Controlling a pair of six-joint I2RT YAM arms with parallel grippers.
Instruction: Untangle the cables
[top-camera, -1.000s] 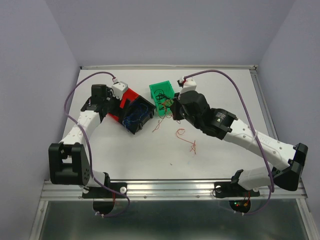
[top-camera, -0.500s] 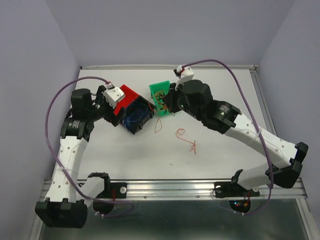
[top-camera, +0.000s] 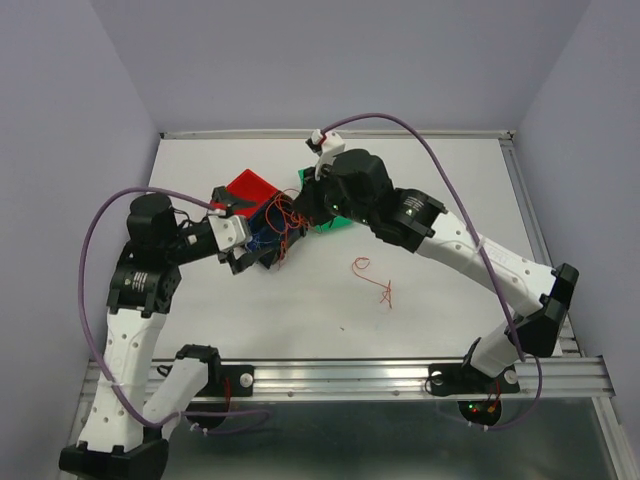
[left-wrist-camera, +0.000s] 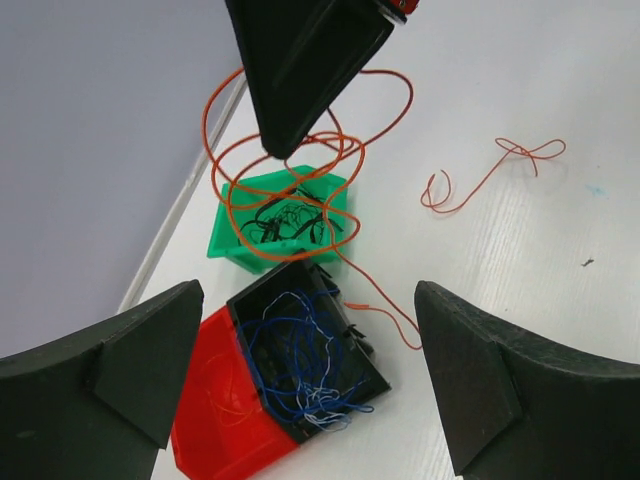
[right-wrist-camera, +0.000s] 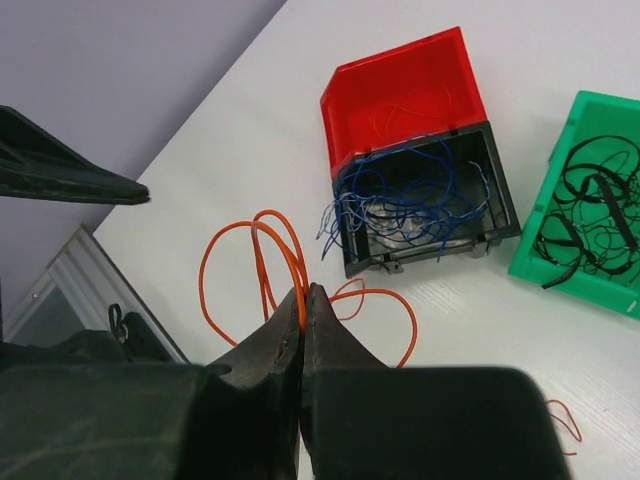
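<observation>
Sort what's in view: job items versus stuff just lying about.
Job: orange cable loops in the right gripper; blue cables in black bin; black cables in green bin; red bin; loose red cables.
Lying about: purple arm cables; metal rail.

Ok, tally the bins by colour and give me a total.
Red bin: 1
Black bin: 1
Green bin: 1
Total: 3
</observation>
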